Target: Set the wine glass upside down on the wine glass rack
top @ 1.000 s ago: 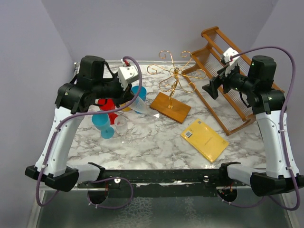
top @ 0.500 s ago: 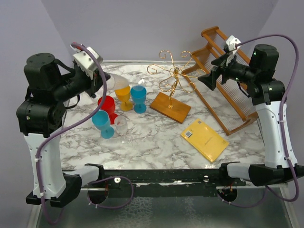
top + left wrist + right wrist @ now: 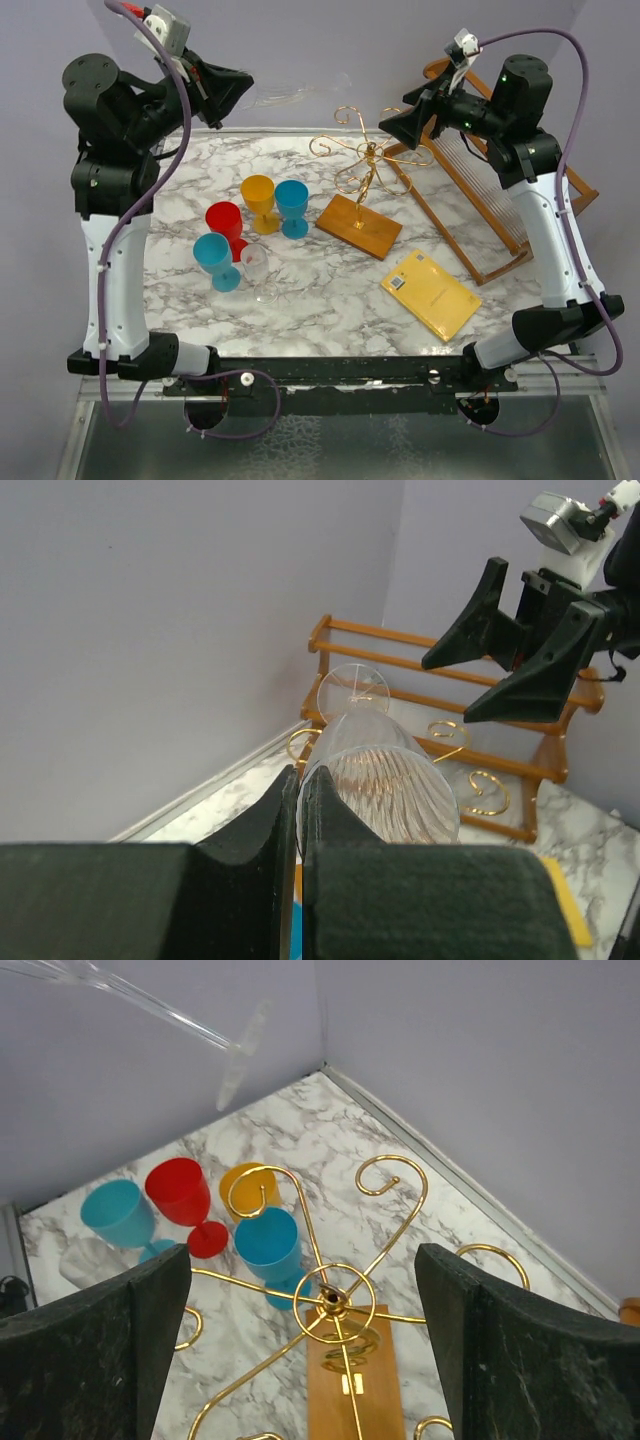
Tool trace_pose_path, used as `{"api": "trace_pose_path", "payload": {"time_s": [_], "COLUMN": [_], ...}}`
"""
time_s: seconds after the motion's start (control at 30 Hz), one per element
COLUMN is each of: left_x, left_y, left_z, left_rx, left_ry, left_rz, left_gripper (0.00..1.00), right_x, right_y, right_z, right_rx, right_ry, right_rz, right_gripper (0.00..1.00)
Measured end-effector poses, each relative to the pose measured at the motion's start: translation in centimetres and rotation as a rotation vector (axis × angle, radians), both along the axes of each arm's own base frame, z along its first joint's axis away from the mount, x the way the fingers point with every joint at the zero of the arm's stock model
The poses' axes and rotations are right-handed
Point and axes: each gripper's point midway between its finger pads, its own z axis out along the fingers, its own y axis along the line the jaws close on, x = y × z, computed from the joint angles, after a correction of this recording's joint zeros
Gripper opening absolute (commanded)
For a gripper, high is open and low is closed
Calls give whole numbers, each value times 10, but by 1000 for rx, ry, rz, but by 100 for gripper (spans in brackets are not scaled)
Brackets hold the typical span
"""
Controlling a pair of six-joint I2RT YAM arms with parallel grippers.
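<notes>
My left gripper [image 3: 232,88] is raised high at the back left, shut on the rim of a clear ribbed wine glass [image 3: 283,97]. The glass lies about level, its foot pointing right toward the rack. In the left wrist view my gripper [image 3: 298,780] pinches the rim of the glass [image 3: 385,785]. The wine glass rack [image 3: 368,160], gold wire with curled arms, stands on its wooden base [image 3: 358,226]. My right gripper [image 3: 398,126] is open and empty just above the rack's right side. In the right wrist view the right gripper [image 3: 300,1275] hangs over the rack [image 3: 333,1300], with the glass's foot [image 3: 240,1055] at the upper left.
Red [image 3: 224,218], yellow [image 3: 259,192], blue [image 3: 292,198] and light blue [image 3: 212,254] goblets and a second clear glass [image 3: 256,262] stand at the left middle. A yellow packet [image 3: 431,293] lies front right. A brown slatted rack [image 3: 500,200] leans at the back right.
My left arm has lifted the clear glass from among the goblets, up and back, turning it level. My right gripper has risen and moved left to above the gold rack.
</notes>
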Motion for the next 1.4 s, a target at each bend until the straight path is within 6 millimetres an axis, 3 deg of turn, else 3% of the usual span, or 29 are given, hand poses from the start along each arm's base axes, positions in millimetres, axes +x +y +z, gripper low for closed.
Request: {"api": "trace_pose_path", "payload": {"time_s": [0.13, 0.27, 0.47, 0.73, 1.2, 1.4], "left_x": [30, 43, 40, 40, 42, 44], "left_y": [-12, -20, -26, -29, -34, -35], "left_z": [-2, -3, 7, 7, 1, -2], "left_rx": [-94, -163, -218, -249, -261, -260], "left_ry": [60, 99, 89, 99, 114, 123], "left_rz": [-52, -97, -147, -177, -197, -199], "left_gripper": [0, 0, 0, 0, 0, 0], "right_x": [-1, -2, -6, 4, 19, 20], "right_y": [5, 10, 21, 32, 43, 44], "right_z": [11, 14, 22, 33, 46, 48], "right_rx": [67, 115, 170, 218, 260, 268], "right_ry": [21, 45, 80, 97, 106, 109], "right_rz": [1, 7, 20, 27, 19, 11], "right_gripper": [86, 82, 76, 64, 34, 14]}}
